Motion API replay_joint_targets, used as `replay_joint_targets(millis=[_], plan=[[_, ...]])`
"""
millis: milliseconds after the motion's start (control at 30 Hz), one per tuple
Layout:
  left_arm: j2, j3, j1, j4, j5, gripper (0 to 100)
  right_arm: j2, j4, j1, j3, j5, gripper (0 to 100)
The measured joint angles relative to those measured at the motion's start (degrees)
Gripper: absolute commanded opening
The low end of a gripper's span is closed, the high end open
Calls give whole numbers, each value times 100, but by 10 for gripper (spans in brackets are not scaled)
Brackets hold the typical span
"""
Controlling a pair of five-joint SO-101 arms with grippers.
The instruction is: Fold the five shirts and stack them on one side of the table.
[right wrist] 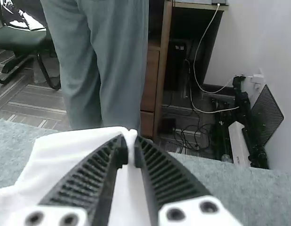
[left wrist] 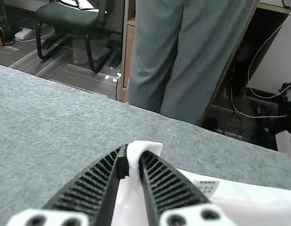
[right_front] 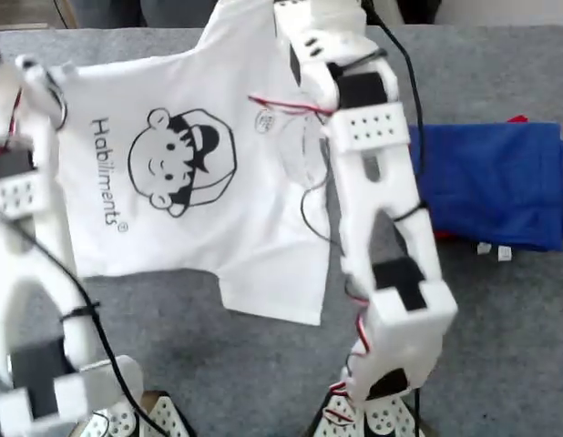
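The left gripper and right gripper pinch the unfolded white shirt by its far corners; a folded blue shirt lies at right.

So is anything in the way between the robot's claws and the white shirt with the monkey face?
No, nothing visible. The left gripper and the right gripper are each shut on an edge of the white monkey-print T-shirt. The folded blue shirt lies apart, off to one side.
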Motion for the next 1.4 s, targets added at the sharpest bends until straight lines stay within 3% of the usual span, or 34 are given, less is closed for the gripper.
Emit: replay_joint_targets(millis=[133,267,533,667,900,1167,1400], plan=[[826,-1398,158,809,-9,29,914,747,-9,-1785,44,12],[1248,-1855,193,1459,-9,29,1837,1934,-9,-3270,70,12],[1345,-1389,193,2479,-18,29,3007,4923,88,-5486,97,13],[1345,-659,185,2585,-18,29,3288,6215,123,-5802,536,13],[1345,545,264,2585,-18,29,3112,6470,167,-4571,703,13],[1345,1301,325,2576,-1046,29,1248,6470,167,-1371,985,13],[1345,1336,-62,2576,-1196,29,-369,5987,211,1231,1345,13]])
